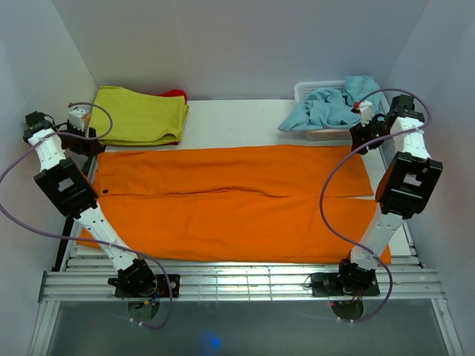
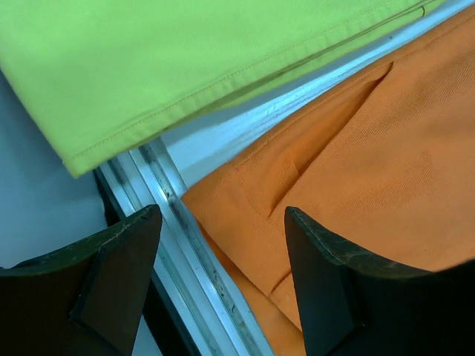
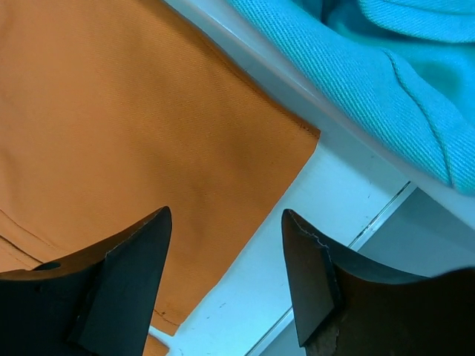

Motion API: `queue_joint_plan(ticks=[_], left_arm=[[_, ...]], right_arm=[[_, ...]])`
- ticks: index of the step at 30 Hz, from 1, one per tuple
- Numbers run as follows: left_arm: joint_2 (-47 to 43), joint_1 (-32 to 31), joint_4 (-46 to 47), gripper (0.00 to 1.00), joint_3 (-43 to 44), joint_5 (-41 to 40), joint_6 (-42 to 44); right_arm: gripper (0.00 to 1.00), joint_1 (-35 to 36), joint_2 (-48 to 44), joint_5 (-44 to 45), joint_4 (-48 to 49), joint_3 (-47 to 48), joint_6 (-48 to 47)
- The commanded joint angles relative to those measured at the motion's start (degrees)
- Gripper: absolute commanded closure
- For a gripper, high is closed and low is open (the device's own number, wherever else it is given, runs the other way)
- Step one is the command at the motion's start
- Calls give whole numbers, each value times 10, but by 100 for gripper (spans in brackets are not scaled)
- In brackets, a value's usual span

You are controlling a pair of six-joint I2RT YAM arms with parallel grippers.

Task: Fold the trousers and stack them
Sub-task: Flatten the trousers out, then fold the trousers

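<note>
From above, the orange trousers (image 1: pixel 230 211) lie spread flat over most of the counter (image 1: pixel 230 122), waistband to the left with its dark button (image 1: pixel 105 192) showing, and both legs run side by side to the right. I see no fold in them yet. A folded yellow-green cloth (image 1: pixel 141 115) sits at the back left, and a light blue garment (image 1: pixel 326 107) is heaped in a white basket (image 1: pixel 308 89) at the back right. The left arm (image 1: pixel 65 185) reaches to the far waistband corner, the right arm (image 1: pixel 404 182) to the far hem corner.

The left wrist view has its jaws apart and holding nothing, poised over the waistband corner by a pocket opening (image 2: pixel 326 126), with the counter's metal rail (image 2: pixel 178 222) below and the yellow-green cloth just beyond.

In the right wrist view the jaws are likewise apart and empty, hanging above the square hem corner, with the blue garment near it.

To my eye the job on the orange pair is barely begun: the spreading is done, while gripping both far corners, every fold and the stacking are all left to do
</note>
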Motion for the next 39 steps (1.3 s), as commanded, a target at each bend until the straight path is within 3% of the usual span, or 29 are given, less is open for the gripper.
queue_joint_plan(ticks=[1, 8, 12, 15, 16, 18, 23, 31, 39], left_arm=[[26, 14, -28, 22, 45, 60, 64], [78, 10, -70, 24, 65, 62, 175], [92, 10, -80, 27, 38, 42, 198], [94, 3, -80, 40, 14, 26, 208], [92, 2, -76, 52, -8, 18, 211], [81, 1, -70, 61, -28, 17, 216], [63, -1, -68, 82, -81, 6, 238], [42, -1, -69, 100, -108, 9, 253], [29, -7, -70, 100, -124, 10, 290]], right_arm=[[33, -2, 5, -26, -8, 28, -67], [26, -5, 17, -52, -13, 37, -145], [23, -6, 33, -65, -8, 55, -176], [25, -5, 57, -76, -28, 81, -186], [27, -4, 64, -77, -33, 84, -186], [33, 1, 77, -78, -46, 83, -178], [41, 24, 76, -39, -10, -19, -163], [53, 31, 63, 57, 20, -141, -208], [58, 26, -53, 54, -50, -267, -295]])
